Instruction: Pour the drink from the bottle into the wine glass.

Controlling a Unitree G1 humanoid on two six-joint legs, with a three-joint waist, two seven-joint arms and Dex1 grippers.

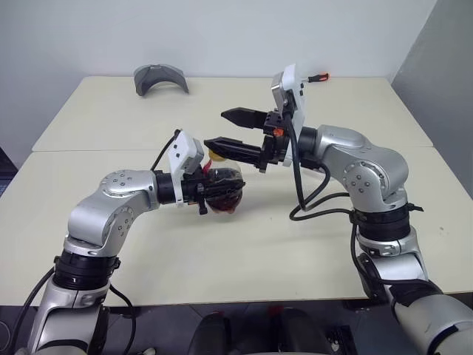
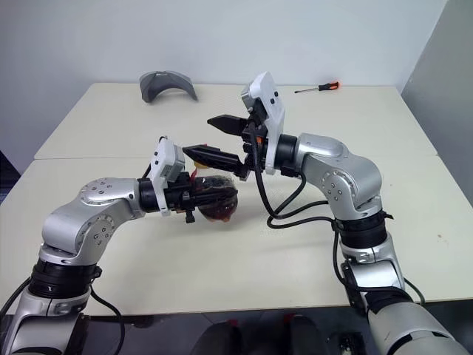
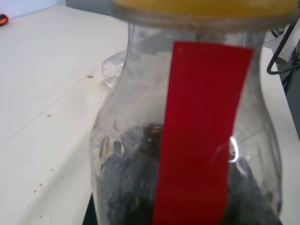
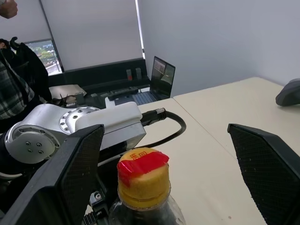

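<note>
Left arm reaches in from 8 o'clock, elbow bent, forearm lying low toward table centre; left gripper (image 1: 211, 191) clamped on bottle (image 1: 224, 190), fingers tight round belly. Right arm comes in from 4 o'clock, elbow raised, wrist bent so right gripper (image 1: 233, 129) points level toward 9 o'clock, above and just behind left gripper; jaws spread wide, nothing between them
</note>
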